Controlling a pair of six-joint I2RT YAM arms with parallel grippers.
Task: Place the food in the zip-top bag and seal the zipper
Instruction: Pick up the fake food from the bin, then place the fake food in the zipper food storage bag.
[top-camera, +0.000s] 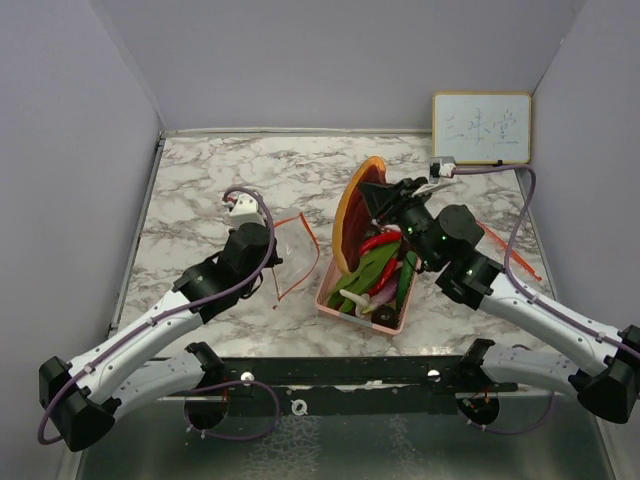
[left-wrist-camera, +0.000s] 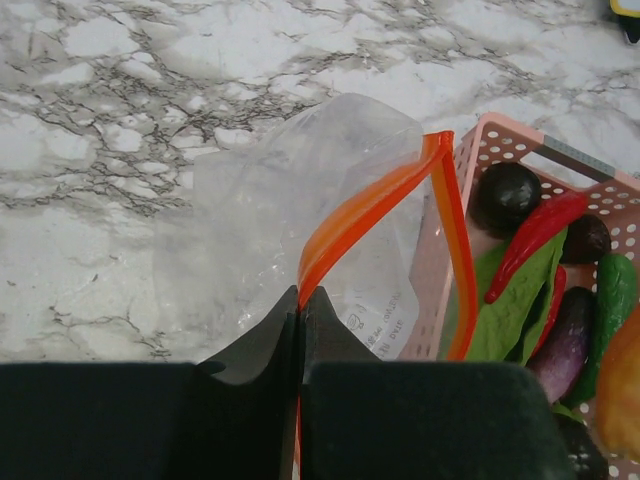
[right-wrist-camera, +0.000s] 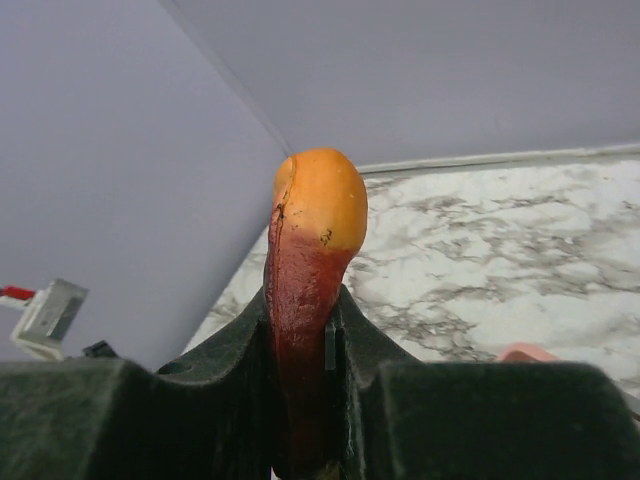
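Note:
The clear zip-top bag (left-wrist-camera: 290, 190) with an orange zipper (left-wrist-camera: 370, 205) is held up over the marble table, left of the pink basket (left-wrist-camera: 490, 135). My left gripper (left-wrist-camera: 300, 295) is shut on the zipper edge; it also shows in the top view (top-camera: 270, 262). The basket (top-camera: 385, 322) holds food: a red chili (left-wrist-camera: 535, 235), a green leaf (left-wrist-camera: 515, 300), dark round pieces (left-wrist-camera: 507, 190) and a white piece (top-camera: 352, 298). My right gripper (right-wrist-camera: 305, 310) is shut on a large curved orange and dark red food piece (right-wrist-camera: 318, 215), held upright above the basket's far end (top-camera: 350, 215).
A small whiteboard (top-camera: 481, 128) leans on the back right wall. A thin orange strip (top-camera: 510, 250) lies on the table behind my right arm. Grey walls close in the table on three sides.

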